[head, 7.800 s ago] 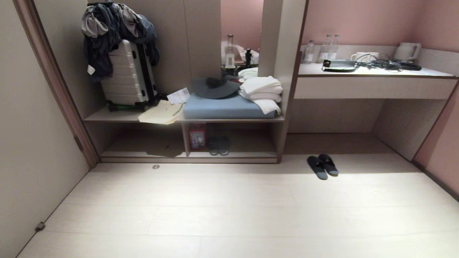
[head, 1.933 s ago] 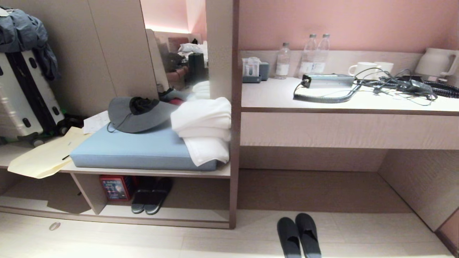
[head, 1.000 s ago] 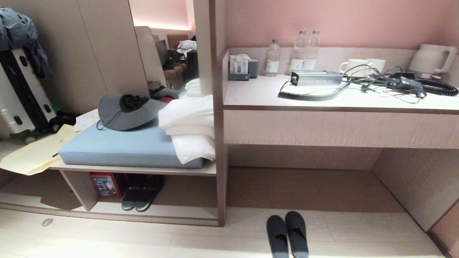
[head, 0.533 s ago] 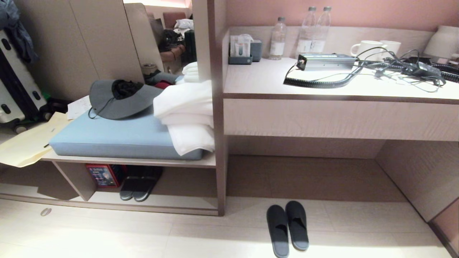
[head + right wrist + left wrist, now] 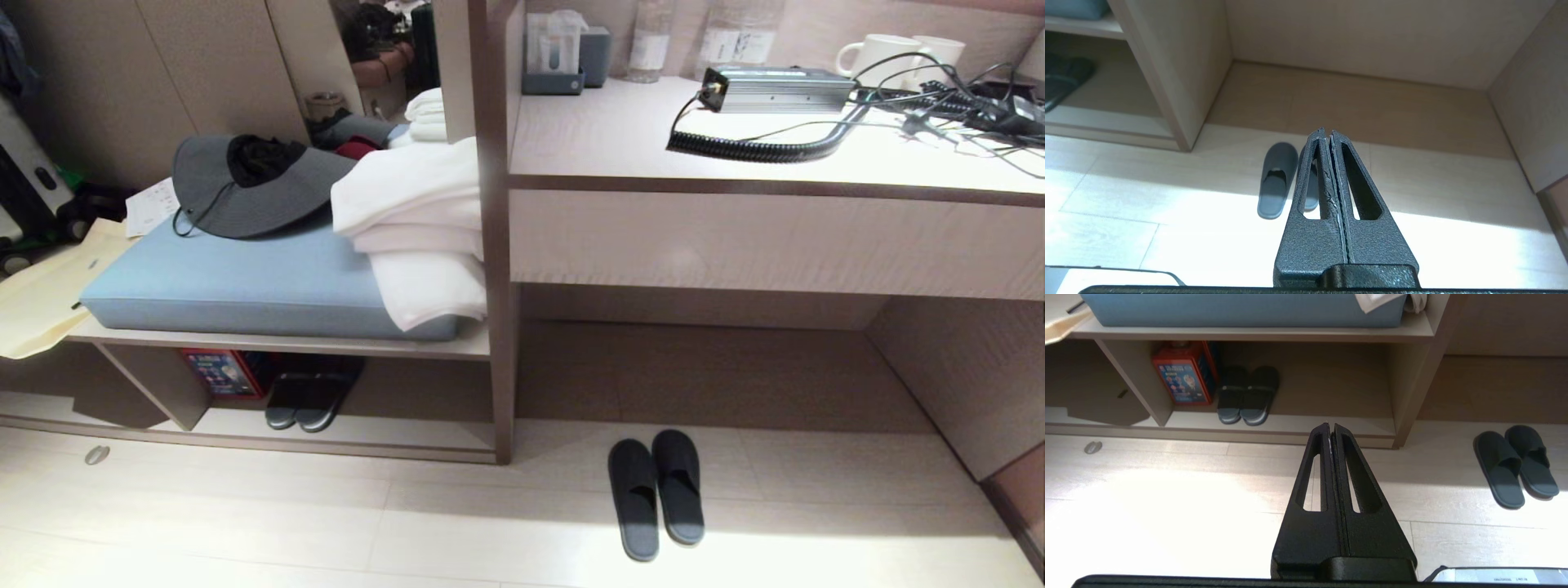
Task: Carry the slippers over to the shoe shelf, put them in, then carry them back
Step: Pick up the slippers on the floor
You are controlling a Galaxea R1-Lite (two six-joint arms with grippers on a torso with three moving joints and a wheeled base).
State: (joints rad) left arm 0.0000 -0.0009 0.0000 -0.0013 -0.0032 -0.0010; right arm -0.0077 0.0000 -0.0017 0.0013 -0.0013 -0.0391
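Slippers [image 5: 1278, 179] lie lengthwise on the floor just ahead of the closed right gripper [image 5: 1327, 136]; closed left gripper [image 5: 1331, 428] sits farther off.

A blue cushion [image 5: 245, 286] lies on the upper ledge at the left, with a grey hat [image 5: 245, 188] on its far end and folded white towels [image 5: 416, 220] draped over its right end. A cream paper bag [image 5: 41, 294] hangs off the ledge's left end, beside a suitcase [image 5: 24, 188]. Below, a red box [image 5: 216, 371] stands upright just beside a second dark pair [image 5: 306, 400] with pale sole rims. On the bench [image 5: 735, 237] at the right sit a silver power brick [image 5: 775, 86] with a coiled black cable [image 5: 759, 149], two white mugs [image 5: 890, 53], water bottles [image 5: 653, 41] and a small tissue holder [image 5: 555, 57]. A small round disc [image 5: 96, 455] lies on the pale floor [image 5: 408, 531].
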